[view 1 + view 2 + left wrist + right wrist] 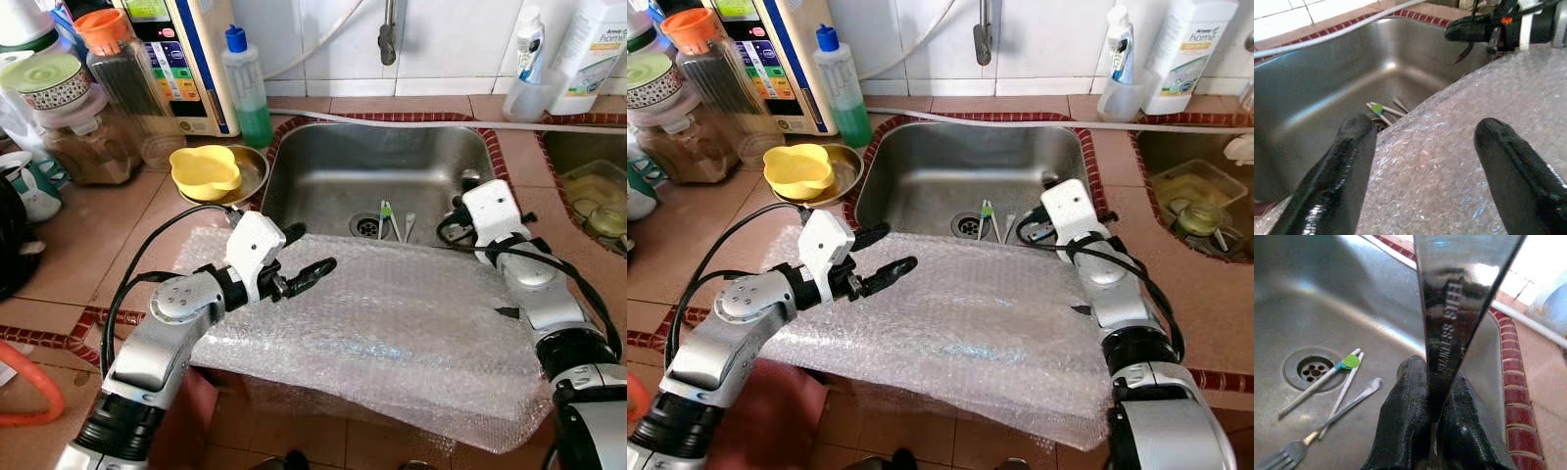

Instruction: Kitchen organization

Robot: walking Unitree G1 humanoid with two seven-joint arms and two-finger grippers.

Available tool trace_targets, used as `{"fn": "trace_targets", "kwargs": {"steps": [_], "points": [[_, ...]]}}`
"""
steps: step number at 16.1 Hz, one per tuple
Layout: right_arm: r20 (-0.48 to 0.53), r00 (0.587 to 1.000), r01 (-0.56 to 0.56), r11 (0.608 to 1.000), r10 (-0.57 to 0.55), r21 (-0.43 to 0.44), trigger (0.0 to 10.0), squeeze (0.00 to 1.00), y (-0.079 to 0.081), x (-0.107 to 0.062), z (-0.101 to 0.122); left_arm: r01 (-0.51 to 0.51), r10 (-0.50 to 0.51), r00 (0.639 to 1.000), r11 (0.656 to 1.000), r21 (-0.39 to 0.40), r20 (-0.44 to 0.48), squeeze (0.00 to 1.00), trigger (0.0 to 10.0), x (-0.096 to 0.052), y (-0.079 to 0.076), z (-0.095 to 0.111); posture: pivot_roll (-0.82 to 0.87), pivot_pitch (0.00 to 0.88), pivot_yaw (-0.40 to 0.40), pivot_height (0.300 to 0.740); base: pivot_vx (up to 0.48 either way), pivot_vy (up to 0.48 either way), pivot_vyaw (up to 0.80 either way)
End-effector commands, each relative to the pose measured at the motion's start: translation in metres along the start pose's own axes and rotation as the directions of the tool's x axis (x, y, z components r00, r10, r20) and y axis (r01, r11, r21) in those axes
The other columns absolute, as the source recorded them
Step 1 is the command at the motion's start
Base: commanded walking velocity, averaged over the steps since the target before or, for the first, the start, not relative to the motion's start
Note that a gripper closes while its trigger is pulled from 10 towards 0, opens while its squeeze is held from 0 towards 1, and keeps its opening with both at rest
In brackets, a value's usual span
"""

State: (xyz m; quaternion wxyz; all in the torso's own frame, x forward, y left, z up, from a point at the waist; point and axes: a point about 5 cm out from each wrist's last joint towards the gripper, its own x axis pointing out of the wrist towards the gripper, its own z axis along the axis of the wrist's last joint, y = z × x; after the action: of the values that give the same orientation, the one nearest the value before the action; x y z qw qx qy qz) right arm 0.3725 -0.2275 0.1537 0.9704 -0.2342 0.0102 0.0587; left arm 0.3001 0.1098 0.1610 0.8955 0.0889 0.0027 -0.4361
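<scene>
A sheet of bubble wrap (392, 323) lies over the counter's front edge and the near rim of the steel sink (323, 166). My left gripper (312, 250) hovers open just above the wrap's left part, nothing between its fingers (1347, 161). My right gripper (1425, 426) is at the sink's near right rim, shut on a flat steel utensil handle (1454, 298) with stamped lettering; its working end is hidden. Near the drain in the sink lie a fork (1293, 450) and thin sticks with a green tag (1347, 363).
A yellow bowl (204, 168) sits on a steel plate left of the sink. Jars, a green soap bottle (247, 88) and an appliance crowd the back left. A tap (389, 34) hangs over the sink. A second basin (598, 196) lies on the right.
</scene>
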Motion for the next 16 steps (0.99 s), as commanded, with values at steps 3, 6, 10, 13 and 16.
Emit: {"fn": "trace_targets", "kwargs": {"steps": [3,6,10,13,16], "points": [[-0.021,1.0,0.023,0.984,-0.019,0.177,10.0,1.0,-0.002,0.002,-0.002,-0.1,0.1,0.995,0.994,0.041,0.017,0.08,10.0,0.002,0.014,0.006,-0.23,0.137,0.162,0.74,0.0,0.0,0.0],[-0.013,0.999,0.036,0.982,-0.034,0.188,10.0,1.0,-0.005,0.003,0.001,-0.129,0.128,0.992,0.991,0.037,0.02,0.0,10.0,0.002,0.019,0.007,-0.23,0.137,0.165,0.74,0.0,0.0,0.0],[-0.009,1.0,0.031,0.978,-0.03,0.206,10.0,1.0,-0.007,0.004,0.004,-0.128,0.127,0.992,0.991,0.047,0.023,0.0,10.0,0.004,0.018,0.007,-0.23,0.132,0.162,0.74,0.0,0.0,0.0],[0.037,0.999,0.021,0.976,-0.029,0.215,10.0,1.0,-0.006,0.005,0.014,-0.182,0.18,0.983,0.982,0.049,0.044,0.0,10.0,0.003,0.025,0.01,-0.22,0.127,0.155,0.74,0.0,0.0,0.0],[0.144,0.99,-0.046,0.969,0.012,0.241,10.0,1.0,0.006,0.006,0.034,-0.32,0.314,0.944,0.946,0.048,0.103,0.0,10.0,-0.002,0.042,0.018,-0.22,0.124,0.15,0.74,0.0,0.0,0.0]]}}
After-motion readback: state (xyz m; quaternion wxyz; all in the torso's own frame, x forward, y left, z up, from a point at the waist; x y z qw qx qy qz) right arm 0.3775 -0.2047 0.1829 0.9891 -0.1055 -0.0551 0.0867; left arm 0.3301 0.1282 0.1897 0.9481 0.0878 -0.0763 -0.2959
